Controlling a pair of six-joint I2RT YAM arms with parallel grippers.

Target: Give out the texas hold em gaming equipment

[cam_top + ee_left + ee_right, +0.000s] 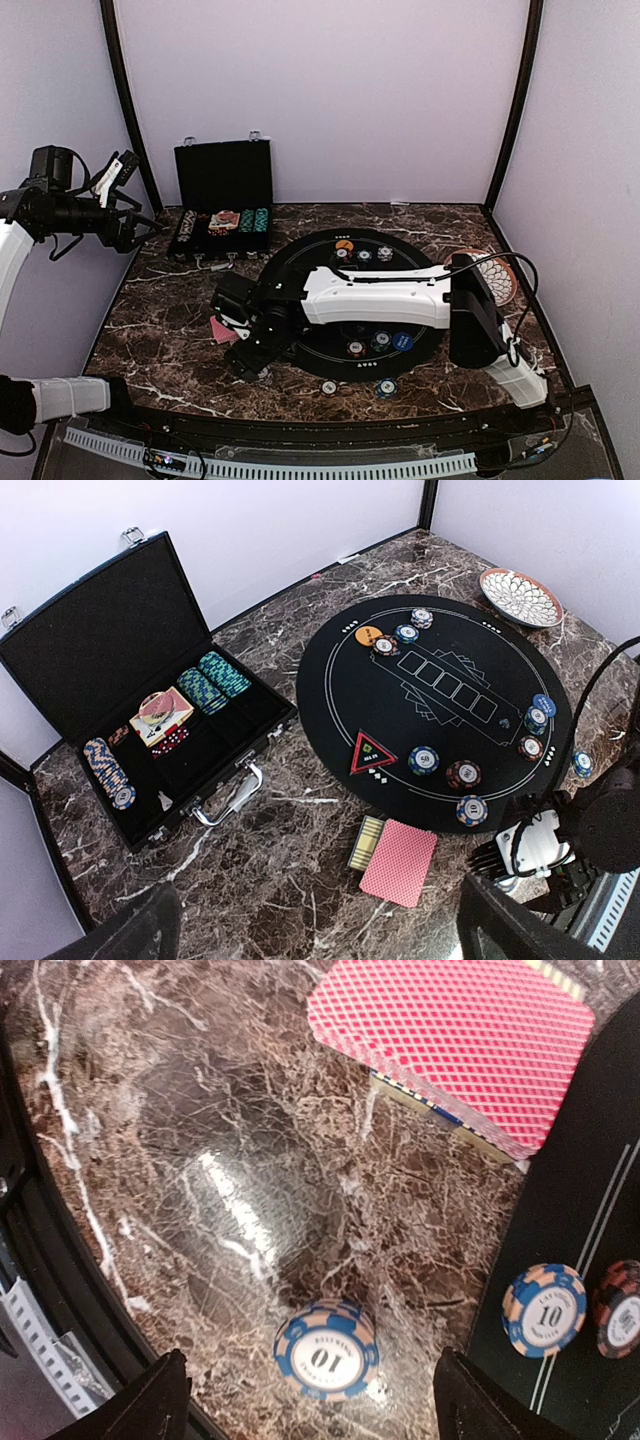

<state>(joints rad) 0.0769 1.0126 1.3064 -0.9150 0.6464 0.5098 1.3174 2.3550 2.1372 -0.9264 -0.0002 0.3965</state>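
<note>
Nearest the front edge of the worktop [160,330], two loose chips [329,387] are seen just outside the rim of the round black mat [340,710]. They are probably laid there as one player's stake.

A little further in, at the near left of the mat, the right gripper [250,365] is held low over the bare marble. Its jaws are spread wide and nothing is clamped between them. A short blue chip stack [326,1350] marked 10 stands free on the worktop between the two fingers and appears untouched by either. This spot beside the mat is judged to be another seat being supplied.

Just beyond the stack, the red-backed deck [460,1050] lies face down on the marble against the mat's left rim, within reach for dealing. On the mat, a blue chip [543,1308] and others are grouped along the near and far rims. An orange disc [368,635] is set at the far rim and a blue disc [543,705] at the right.

At the far left corner the black case [90,650] stands open, with rows of spare chips [212,680] inside, so supply remains. A patterned plate [520,595] sits at the far right edge.

The left gripper [318,925] is held high over the left side, jaws wide and empty, presumably kept clear of the working arm.
</note>
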